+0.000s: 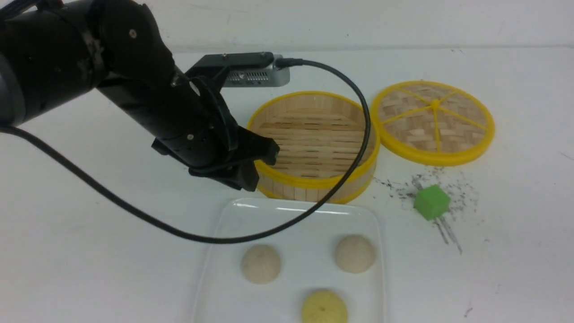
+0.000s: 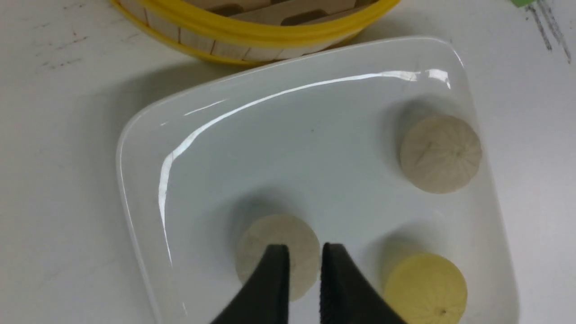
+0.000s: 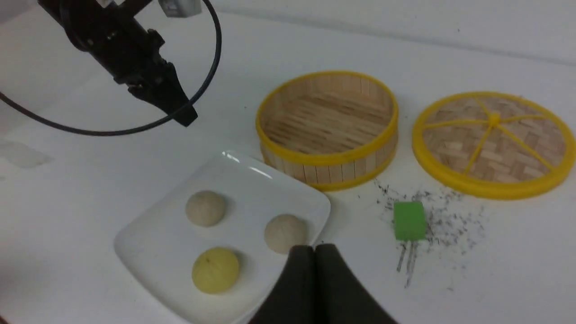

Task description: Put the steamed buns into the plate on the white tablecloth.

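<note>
Left hand [image 2: 300, 270] above the plate [image 1: 233, 215], jaws nearly closed, gripping nothing. Right hand [image 3: 314, 258] shut, empty. All three buns [image 1: 261, 263] on the plate near the desk's front edge. Probably light, soft, squashable; best pinched gently across the dome's sides.

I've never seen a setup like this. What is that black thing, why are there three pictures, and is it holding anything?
The black thing is the robot's left arm, ending in the left gripper, a two-fingered pincer. One picture looks forward from between the two arms; the other two come from cameras on each wrist. On the white tablecloth stand a plate, an empty bamboo steamer, its lid and a green cube. All three steamed buns lie in the plate. Neither pincer holds anything: the left one hangs above the plate with only a narrow gap between its fingers, and the right gripper is shut and empty.
</note>
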`<action>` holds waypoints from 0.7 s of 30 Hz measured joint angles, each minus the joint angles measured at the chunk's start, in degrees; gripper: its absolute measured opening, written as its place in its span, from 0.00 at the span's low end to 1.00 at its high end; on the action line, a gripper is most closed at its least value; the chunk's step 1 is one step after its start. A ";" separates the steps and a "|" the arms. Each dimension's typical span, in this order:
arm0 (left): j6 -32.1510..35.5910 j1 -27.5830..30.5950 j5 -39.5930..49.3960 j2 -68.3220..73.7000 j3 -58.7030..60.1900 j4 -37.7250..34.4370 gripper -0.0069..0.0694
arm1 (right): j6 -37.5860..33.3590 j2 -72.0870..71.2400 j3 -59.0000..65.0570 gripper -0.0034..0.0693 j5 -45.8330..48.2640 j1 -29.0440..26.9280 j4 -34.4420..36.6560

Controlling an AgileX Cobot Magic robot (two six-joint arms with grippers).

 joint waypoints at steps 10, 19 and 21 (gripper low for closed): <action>0.00 0.00 0.21 0.00 0.00 0.05 0.09 | 0.11 -0.90 18.02 0.03 -23.97 0.00 -0.21; 0.00 0.00 0.15 0.00 0.00 0.05 0.09 | -0.11 -0.90 21.61 0.04 -25.42 0.00 -1.02; 0.00 0.00 0.03 0.00 0.00 0.05 0.09 | -0.11 -0.90 22.43 0.04 -25.42 0.00 -1.02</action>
